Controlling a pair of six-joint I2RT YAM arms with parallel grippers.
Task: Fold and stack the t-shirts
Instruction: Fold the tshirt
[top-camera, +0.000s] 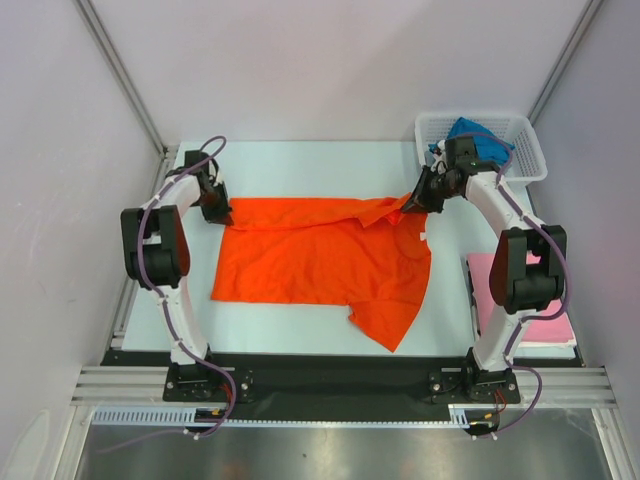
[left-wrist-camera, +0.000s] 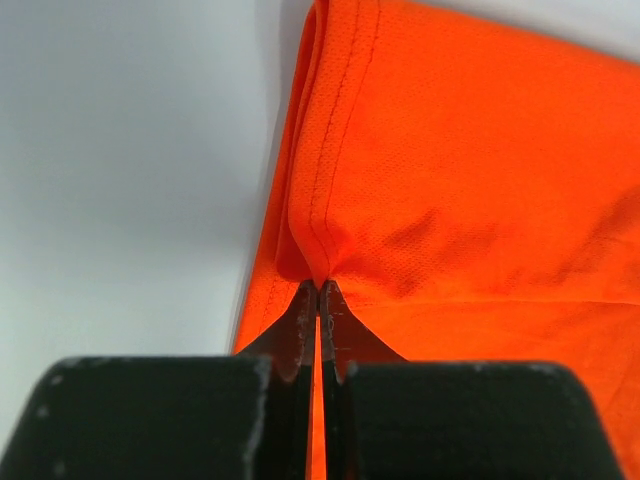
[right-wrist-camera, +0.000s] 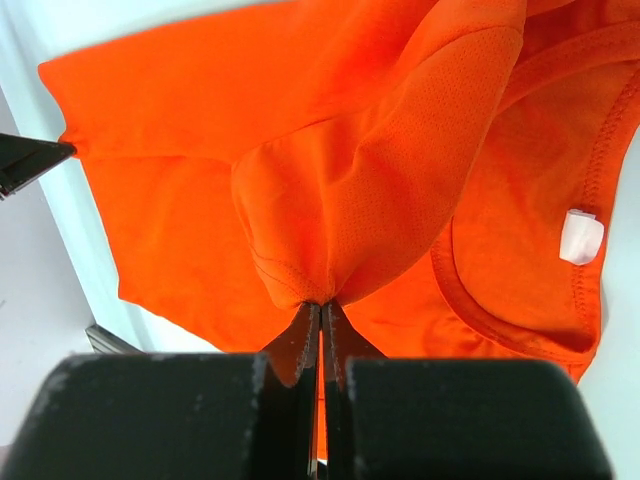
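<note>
Closest to the arm bases, on the right side of the desk (top-camera: 300, 165), a pink shirt (top-camera: 550, 328) lies flat, partly hidden behind the right arm. Further in, the orange shirt (top-camera: 320, 265) lies spread across the middle of the desk, one sleeve pointing toward the near edge. At its far edge the left claw (top-camera: 226, 214) is pressed together on the hemmed left corner, and the right claw (top-camera: 408, 205) pinches a bunched fold of cloth beside the collar, where a small white label (right-wrist-camera: 580, 237) shows. Beyond, in the far right corner, a white basket (top-camera: 530, 165) holds a crumpled blue shirt (top-camera: 478, 135).
</note>
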